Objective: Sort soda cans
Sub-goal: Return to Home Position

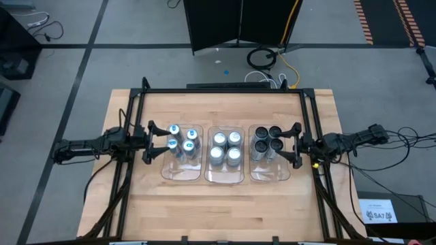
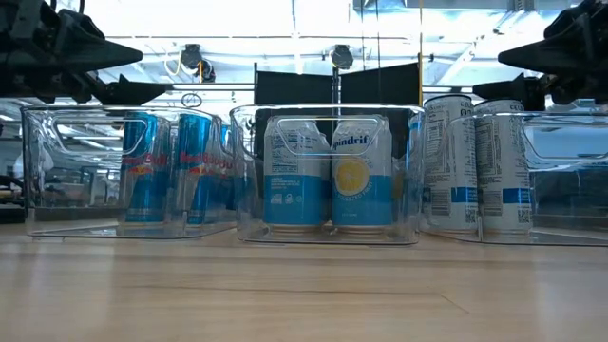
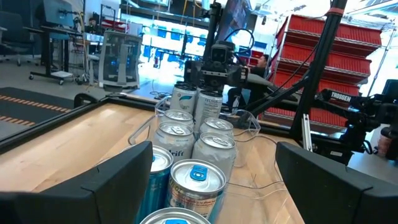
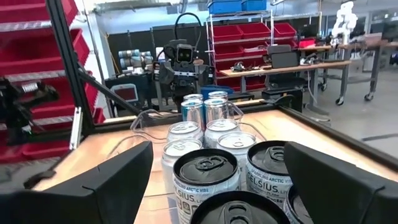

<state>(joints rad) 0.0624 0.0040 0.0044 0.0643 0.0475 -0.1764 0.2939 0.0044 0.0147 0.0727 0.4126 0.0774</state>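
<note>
From my seat the table [image 1: 225, 211] carries three clear bins in a row, and the sort looks done: I count four cans in each and see none loose on the wood. The left bin [image 1: 182, 171] holds the Red Bull cans [image 2: 171, 166], the middle bin [image 1: 225, 175] holds the Spindrift cans [image 2: 328, 171], and the right bin [image 1: 270, 173] holds the dark-topped Celsius cans [image 4: 267, 171]. In every bin the cans are packed toward the far end, leaving the near end bare.

The left gripper [image 1: 158, 141] hangs at the outer edge of the left bin and the right gripper [image 1: 294, 143] at the outer edge of the right bin. In the low view both sit just above rim height. The left fingers [image 3: 112, 186] and the right fingers [image 4: 99, 186] are spread wide and hold nothing.

My worry is the pull-back to rest. Spread this wide, and this close to the rims, a finger that dips while the arm swings out could hook a bin wall. I judge the bins to be light, so a hooked one would slide or tip rather than resist. With that bare space inside, the slim Red Bull cans would be the first to topple. I'd want each arm to lift clear before it moves sideways.
</note>
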